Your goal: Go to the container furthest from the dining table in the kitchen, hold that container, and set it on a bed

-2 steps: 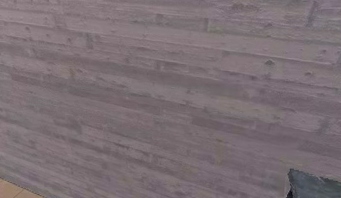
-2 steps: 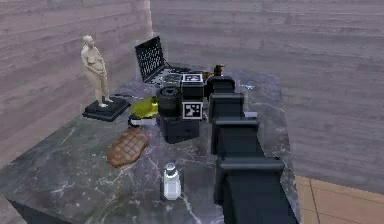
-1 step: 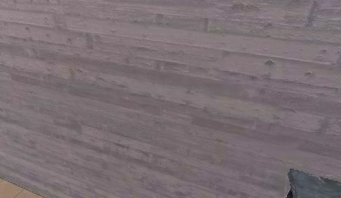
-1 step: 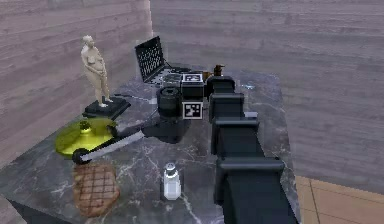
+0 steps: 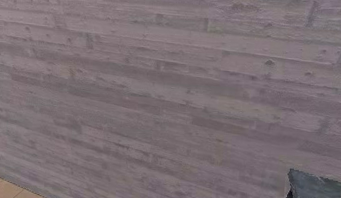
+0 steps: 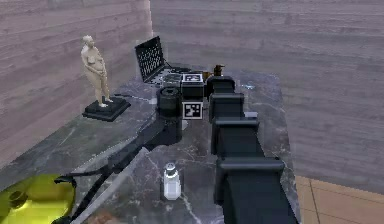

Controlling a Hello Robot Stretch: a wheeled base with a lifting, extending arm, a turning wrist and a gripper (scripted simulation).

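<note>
dark stepped square arm (image 6: pixel 240 150), two white black-marked squares (image 6: pixel 192 108), dark jaws

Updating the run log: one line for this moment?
arm: extended over dark table | end effector: near yellow object, hold unclear | nearby: statue, laptop, small bottle

You see a grey worktop (image 6: pixel 110 140). On it a statue (image 6: pixel 96 70) stands at the left edge, a laptop (image 6: pixel 155 62) at the far end, a small shaker (image 6: pixel 171 182) nearer, and a yellow-green thing (image 6: pixel 35 197) at the near left corner.
</note>
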